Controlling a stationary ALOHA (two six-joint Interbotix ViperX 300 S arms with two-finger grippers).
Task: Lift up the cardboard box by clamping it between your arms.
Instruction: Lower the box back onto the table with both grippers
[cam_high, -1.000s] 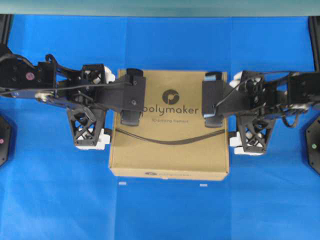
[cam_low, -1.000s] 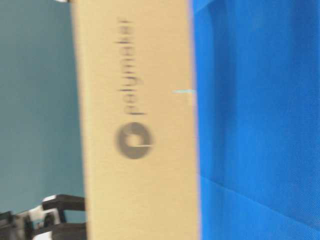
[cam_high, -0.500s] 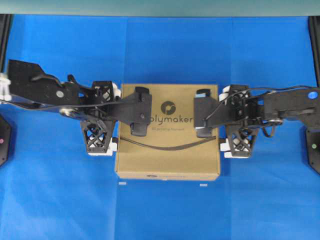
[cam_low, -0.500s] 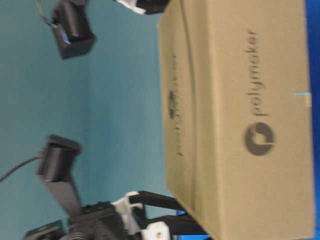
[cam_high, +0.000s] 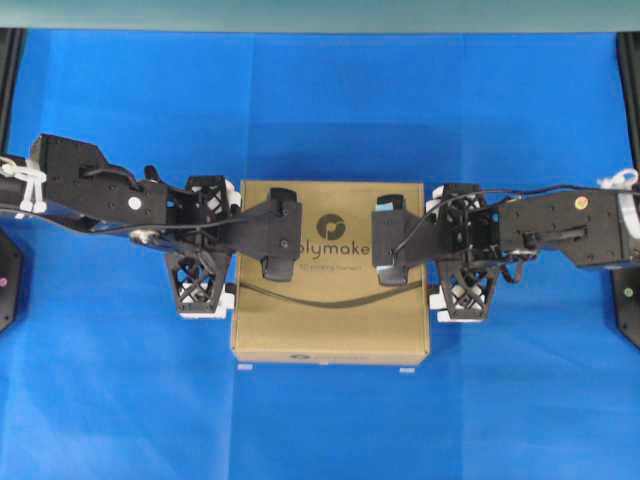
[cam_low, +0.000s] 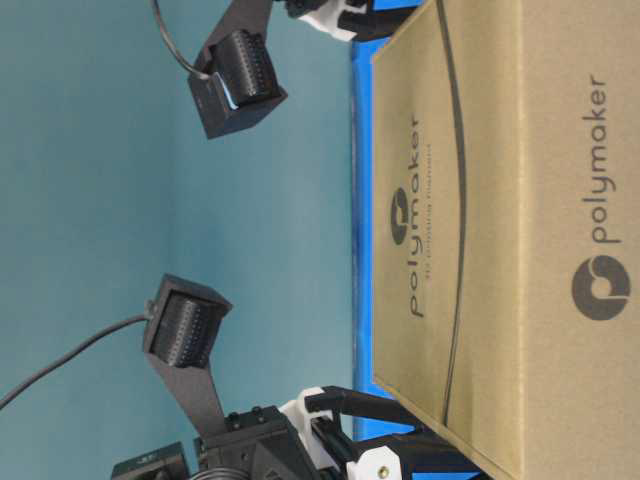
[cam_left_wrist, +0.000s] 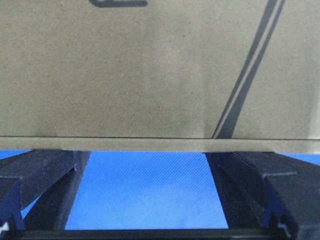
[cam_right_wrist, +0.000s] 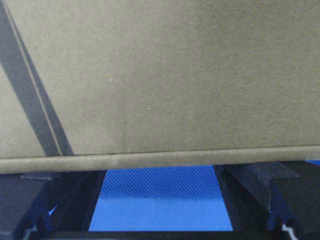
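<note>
cardboard box (cam_high: 330, 290) sits flat at centre of the blue cloth (cam_high: 330, 100), printed top up, a side w/ the logo facing the low cam. left gripper (cam_high: 198, 250) is at the box's 9 o'clock edge, right gripper (cam_high: 463, 255) at its 3 o'clock edge. both spread wide, nothing between the fingers; from the wrist cams the finger pairs point at the box's side walls, tips right under its top edge, blue cloth showing between them. can't tell if tips actually touch the wall.

handling, my guess: box looks stiff, corners square, walls flat, no dents, so it should take a sideways squeeze w/o buckling if the push lands near the middle of each wall. weight unknown; prob light-ish but can't tell if it's full. plain cardboard isn't very slick, but plastic fingers on it could slide. best hold: opposite walls at 9 and 3, same height, both arms pushing evenly inward, else it'll twist or tip out on the lift.
</note>
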